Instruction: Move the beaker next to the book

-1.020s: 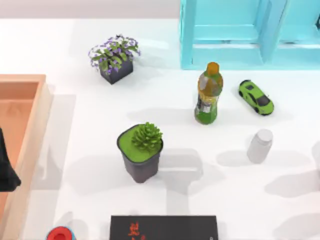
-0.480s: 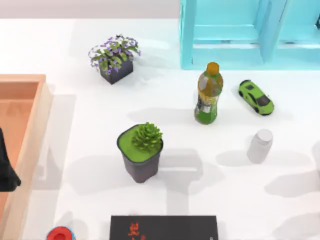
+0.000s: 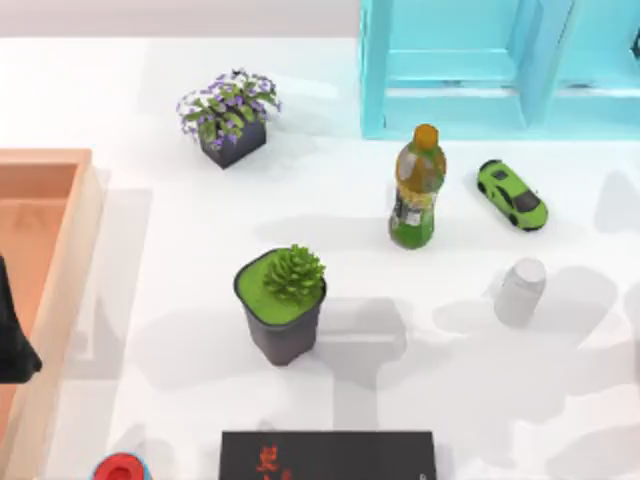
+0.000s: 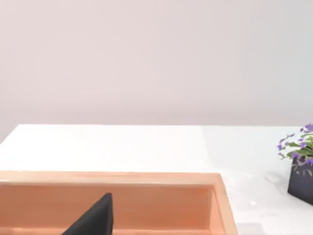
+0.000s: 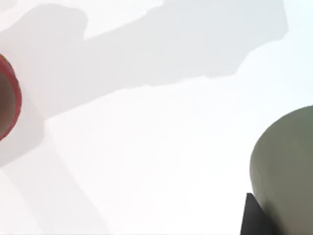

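One beaker, far from book.

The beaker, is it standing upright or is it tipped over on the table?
Upright. The beaker is held in the right gripper, out of the top view.

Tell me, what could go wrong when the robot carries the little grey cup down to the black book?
The beaker is far from the book, so it may slip or tip on the long trip. The green bottle and toy car stand behind the white bottle, so a clumsy reach could knock them. The succulent pot stands above the book and could get bumped on a careless path.
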`<act>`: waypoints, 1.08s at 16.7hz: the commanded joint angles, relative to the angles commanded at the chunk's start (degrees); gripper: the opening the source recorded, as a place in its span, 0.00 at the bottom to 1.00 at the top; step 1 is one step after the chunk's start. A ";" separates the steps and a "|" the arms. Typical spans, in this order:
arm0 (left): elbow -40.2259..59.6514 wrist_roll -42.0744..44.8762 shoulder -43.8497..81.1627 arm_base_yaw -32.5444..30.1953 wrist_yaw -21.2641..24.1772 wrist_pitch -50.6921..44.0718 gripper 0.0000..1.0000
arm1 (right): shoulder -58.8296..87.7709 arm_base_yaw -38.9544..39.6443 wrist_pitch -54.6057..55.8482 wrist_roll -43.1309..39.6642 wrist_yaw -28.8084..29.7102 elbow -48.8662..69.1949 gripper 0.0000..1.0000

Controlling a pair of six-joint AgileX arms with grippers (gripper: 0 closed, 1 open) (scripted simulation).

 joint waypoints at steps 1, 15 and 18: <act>0.00 0.00 0.00 0.00 0.00 0.00 1.00 | 0.05 4.13 -0.03 8.39 -0.38 0.90 0.00; 0.00 0.00 0.00 0.00 0.00 0.00 1.00 | 6.11 50.94 -8.46 102.48 -2.20 0.92 0.00; 0.00 0.00 0.00 0.00 0.00 0.00 1.00 | 7.14 55.66 -10.44 112.89 -1.23 -1.24 0.00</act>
